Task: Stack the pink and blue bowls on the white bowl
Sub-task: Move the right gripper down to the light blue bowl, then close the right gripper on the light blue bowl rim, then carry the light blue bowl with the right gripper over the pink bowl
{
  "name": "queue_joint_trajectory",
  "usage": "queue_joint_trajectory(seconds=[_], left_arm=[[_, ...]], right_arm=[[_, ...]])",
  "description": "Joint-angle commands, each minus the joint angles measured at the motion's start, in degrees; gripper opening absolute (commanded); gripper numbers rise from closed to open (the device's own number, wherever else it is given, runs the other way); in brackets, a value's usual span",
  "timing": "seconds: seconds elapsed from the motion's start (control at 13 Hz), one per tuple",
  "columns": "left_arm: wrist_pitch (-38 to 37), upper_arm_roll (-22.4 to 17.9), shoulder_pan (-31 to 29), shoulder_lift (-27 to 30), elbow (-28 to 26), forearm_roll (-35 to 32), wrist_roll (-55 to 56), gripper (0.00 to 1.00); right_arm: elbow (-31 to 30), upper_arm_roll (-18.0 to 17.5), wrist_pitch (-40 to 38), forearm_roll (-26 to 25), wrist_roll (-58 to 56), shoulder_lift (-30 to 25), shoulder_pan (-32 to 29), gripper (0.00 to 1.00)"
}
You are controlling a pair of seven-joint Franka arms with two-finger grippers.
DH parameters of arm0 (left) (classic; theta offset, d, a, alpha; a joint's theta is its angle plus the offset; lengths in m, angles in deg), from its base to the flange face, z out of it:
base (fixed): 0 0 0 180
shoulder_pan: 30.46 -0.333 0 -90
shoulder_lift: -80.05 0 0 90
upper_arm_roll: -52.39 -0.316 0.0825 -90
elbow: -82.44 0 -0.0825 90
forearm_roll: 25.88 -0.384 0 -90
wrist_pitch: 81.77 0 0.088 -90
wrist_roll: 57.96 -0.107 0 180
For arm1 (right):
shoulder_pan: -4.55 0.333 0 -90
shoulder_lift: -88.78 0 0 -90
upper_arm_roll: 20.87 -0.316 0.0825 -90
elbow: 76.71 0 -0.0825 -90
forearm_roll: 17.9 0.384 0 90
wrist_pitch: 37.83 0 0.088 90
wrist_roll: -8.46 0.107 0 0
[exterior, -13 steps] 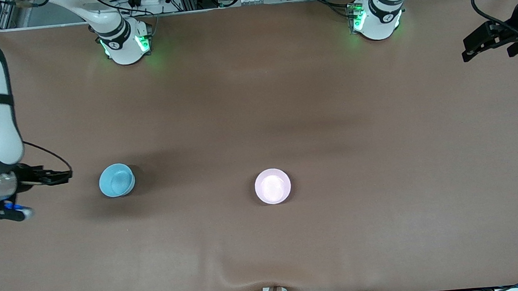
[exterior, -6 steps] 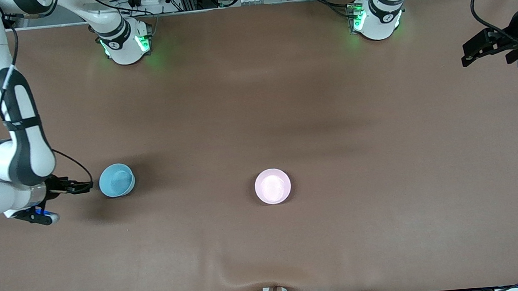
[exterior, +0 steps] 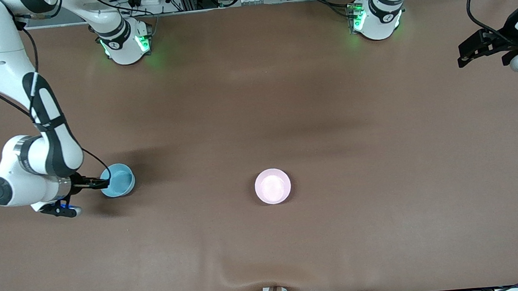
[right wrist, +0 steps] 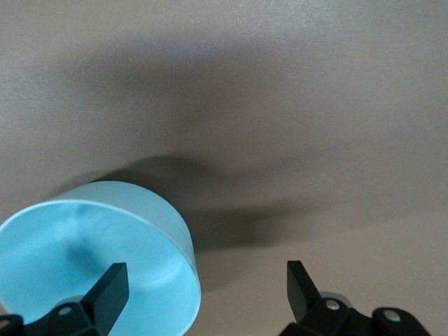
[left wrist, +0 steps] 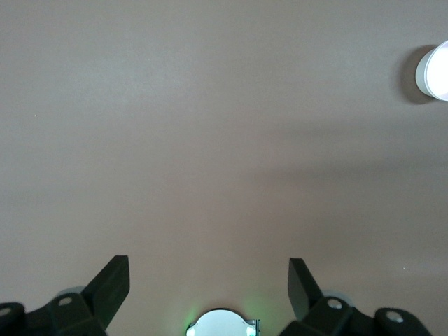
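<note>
Your blue bowl (exterior: 118, 180) sits upright on the table (exterior: 267, 238) toward the right arm's end, and the pink bowl (exterior: 273, 186) stands near the table's middle, slightly nearer the front camera and well apart from the blue one. In the front view the pink bowl lies at about three o'clock from the blue bowl. You can see only these two bowls; whether the pink one rests on another bowl cannot be told.

Your right hand (exterior: 104, 182) is at the blue bowl's rim, on the bowl's nine o'clock side in the front view. In the right wrist view its fingers (right wrist: 112, 283) are spread wide, one over the bowl's (right wrist: 98, 259) inside and the other outside the wall, over bare table; nothing is held.

Your left hand (exterior: 466, 57) waits up over the left arm's end of the table, at about two o'clock from the pink bowl, fingers (left wrist: 115, 280) wide and empty.
</note>
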Motion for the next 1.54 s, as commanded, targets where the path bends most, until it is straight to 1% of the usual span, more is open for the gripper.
queue_joint_trajectory(seconds=[0.0, 0.08, 0.15, 0.62, 0.69, 0.85, 0.92, 1.08, 1.23, 1.46], left_arm=[[1.0, 0.7, -0.9, 1.8, -1.8, -0.7, -1.2, 1.00], [1.0, 0.7, -0.9, 1.9, -1.8, -0.6, -1.2, 1.00], [1.0, 0.7, -0.9, 2.0, -1.8, -0.6, -1.2, 1.00], [1.3, 0.7, -1.2, 1.8, -2.1, -0.3, -1.2, 1.00], [1.5, 0.7, -1.2, 1.7, -2.0, -0.4, -1.2, 1.00], [1.5, 0.8, -1.3, 1.7, -2.2, -0.4, -1.1, 1.00], [1.5, 0.8, -1.1, 1.6, -1.9, -0.3, -0.7, 1.00], [1.5, 0.8, -1.1, 1.5, -1.6, -0.2, -0.7, 1.00], [1.4, 0.8, -0.8, 1.5, -1.7, -0.3, -0.5, 1.00], [1.4, 0.7, -1.2, 1.5, -1.5, -0.4, -1.2, 1.00]], right_arm=[[-2.4, 0.2, 2.1, 0.4, -3.4, -1.2, 0.3, 0.66], [-2.9, 0.3, 2.1, 0.3, -3.3, -1.7, 1.4, 0.26], [-3.1, 0.3, 2.3, 0.3, -2.8, -1.6, 1.7, 0.00], [-3.2, 0.3, 1.7, 0.3, -3.4, -2.2, 1.1, 0.00], [-3.2, 0.2, 0.8, 0.3, -3.6, -3.4, 0.5, 0.00], [-1.9, 0.1, -4.7, 0.7, -4.1, -7.0, 0.9, 0.00], [0.5, 0.0, -7.8, 0.6, -4.3, -7.9, 1.3, 0.00], [8.0, -0.3, -14.7, 1.6, -4.1, -7.2, 2.0, 0.00], [9.8, -0.7, -16.0, 7.3, -2.9, -7.1, 4.9, 0.00], [13.3, -0.8, -15.9, 15.8, 2.3, -4.1, 7.9, 0.00]])
